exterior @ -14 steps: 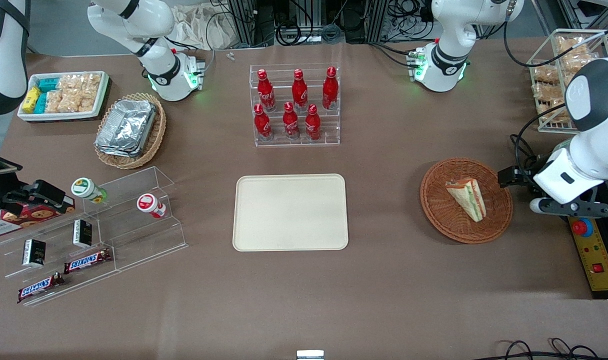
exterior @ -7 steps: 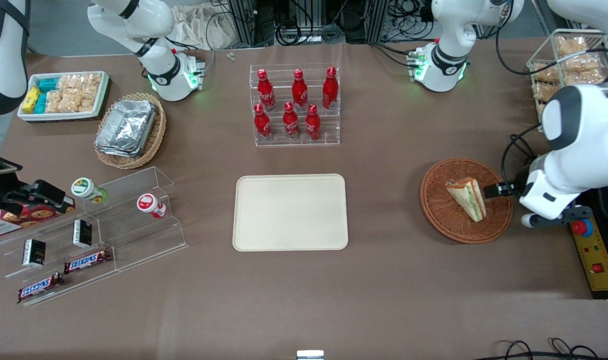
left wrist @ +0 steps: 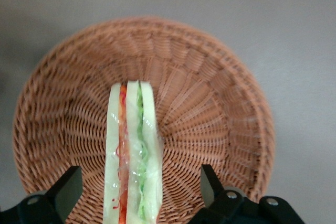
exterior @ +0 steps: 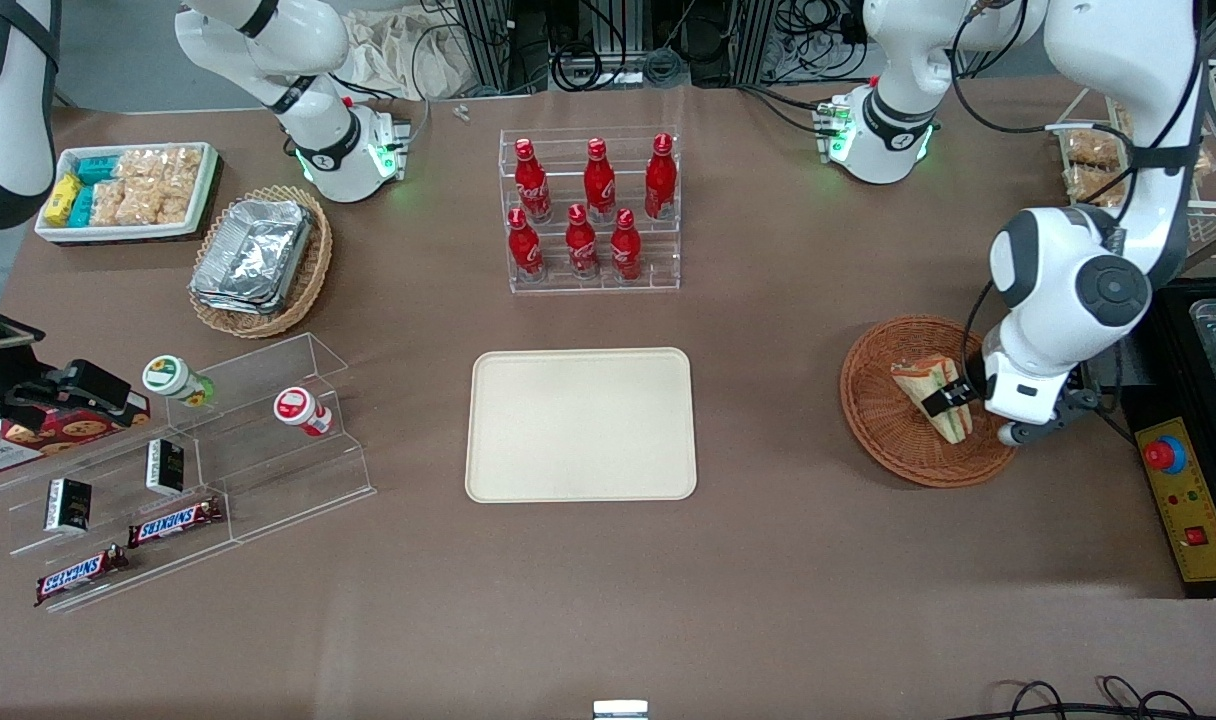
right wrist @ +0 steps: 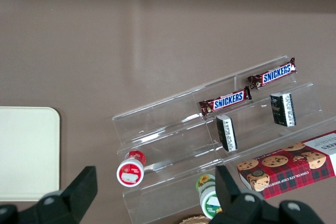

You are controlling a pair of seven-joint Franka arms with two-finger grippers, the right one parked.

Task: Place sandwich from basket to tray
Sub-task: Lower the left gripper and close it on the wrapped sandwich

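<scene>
Fingers (left wrist: 65,190) of the left gripper (left wrist: 137,190) spread wide, straddling the sandwich (left wrist: 132,153) without touching it. Sandwich lies in basket (left wrist: 210,103); tray (exterior: 581,424) sits apart on table (exterior: 768,560), toward the parked arm.

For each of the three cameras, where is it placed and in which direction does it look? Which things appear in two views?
Front view: high, facing both arms across the table; shows the tray, the basket, both arm bases, and the gripper over the sandwich.
Left wrist view: on the working arm, looking straight down into the basket; its open fingers straddle the sandwich.
Right wrist view: on the parked arm, looking down at the acrylic shelf; its own fingers show.
Shared: sandwich and basket in front and left wrist; tray and shelf in front and right wrist.
</scene>
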